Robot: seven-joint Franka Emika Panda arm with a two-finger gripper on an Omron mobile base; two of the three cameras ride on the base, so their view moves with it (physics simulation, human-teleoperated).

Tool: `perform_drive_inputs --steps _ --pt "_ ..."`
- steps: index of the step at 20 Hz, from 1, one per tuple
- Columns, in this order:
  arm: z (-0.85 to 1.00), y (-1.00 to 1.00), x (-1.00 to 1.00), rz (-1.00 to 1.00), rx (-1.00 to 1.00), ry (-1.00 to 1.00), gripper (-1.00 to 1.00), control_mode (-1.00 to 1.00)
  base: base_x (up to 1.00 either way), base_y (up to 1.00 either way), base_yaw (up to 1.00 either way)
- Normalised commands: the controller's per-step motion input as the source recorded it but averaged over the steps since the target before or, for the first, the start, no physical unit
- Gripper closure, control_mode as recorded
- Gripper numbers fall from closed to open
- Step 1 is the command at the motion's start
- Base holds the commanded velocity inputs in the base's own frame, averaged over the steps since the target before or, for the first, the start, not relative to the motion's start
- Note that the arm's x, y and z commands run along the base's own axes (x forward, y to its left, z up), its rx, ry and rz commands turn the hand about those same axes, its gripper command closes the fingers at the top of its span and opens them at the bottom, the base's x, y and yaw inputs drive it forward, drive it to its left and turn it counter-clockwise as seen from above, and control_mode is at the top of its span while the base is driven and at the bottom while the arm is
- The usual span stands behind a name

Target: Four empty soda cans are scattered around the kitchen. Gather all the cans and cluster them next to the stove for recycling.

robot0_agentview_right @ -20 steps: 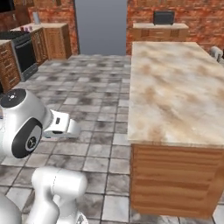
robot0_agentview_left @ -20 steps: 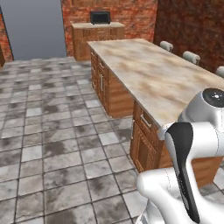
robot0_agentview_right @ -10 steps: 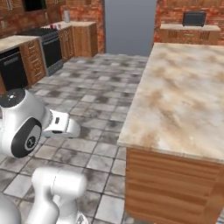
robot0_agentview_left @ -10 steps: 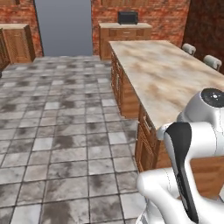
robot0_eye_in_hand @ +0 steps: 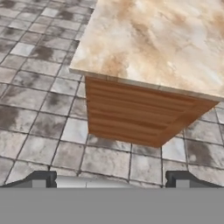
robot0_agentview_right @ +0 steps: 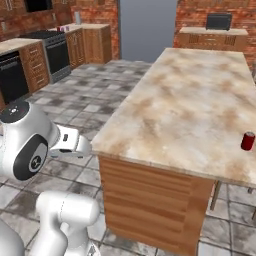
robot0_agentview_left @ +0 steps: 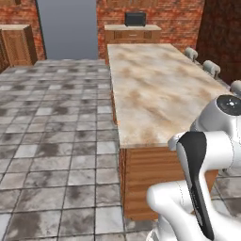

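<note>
While the gripper (robot0_eye_in_hand: 109,180) is held with its jaws spread wide and empty above the floor short of the island counter's (robot0_agentview_right: 190,105) near end, a red soda can (robot0_agentview_right: 247,141) is seen upright near that counter's right edge.

Counted: 1 red soda can (robot0_agentview_right: 247,141), 1 island counter (robot0_agentview_right: 195,105), 1 stove (robot0_agentview_right: 52,47), 1 microwave (robot0_agentview_left: 135,19), 3 stools (robot0_agentview_left: 211,68).

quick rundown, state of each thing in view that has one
red can: upright on the island counter, near its right edge, nothing touching it
gripper: jaws wide open, empty, over the floor short of the island's end
stove: oven door shut, small things on the counter beside it
microwave: door shut, on the far counter
</note>
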Motion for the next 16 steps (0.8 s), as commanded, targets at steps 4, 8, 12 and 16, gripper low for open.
perform_drive_inputs --steps 4,8,12,16 --pt "0.0 0.0 0.0 0.0 0.0 0.0 -1.0 1.0 -0.15 -1.0 0.02" --pt "0.0 0.0 0.0 0.0 0.0 0.0 -1.0 1.0 0.01 -1.0 0.0" --pt "0.0 0.0 0.0 0.0 0.0 0.0 -1.0 1.0 0.06 -0.97 -0.04" --pt "0.0 0.0 0.0 0.0 0.0 0.0 -1.0 1.0 0.01 -0.65 -0.03"
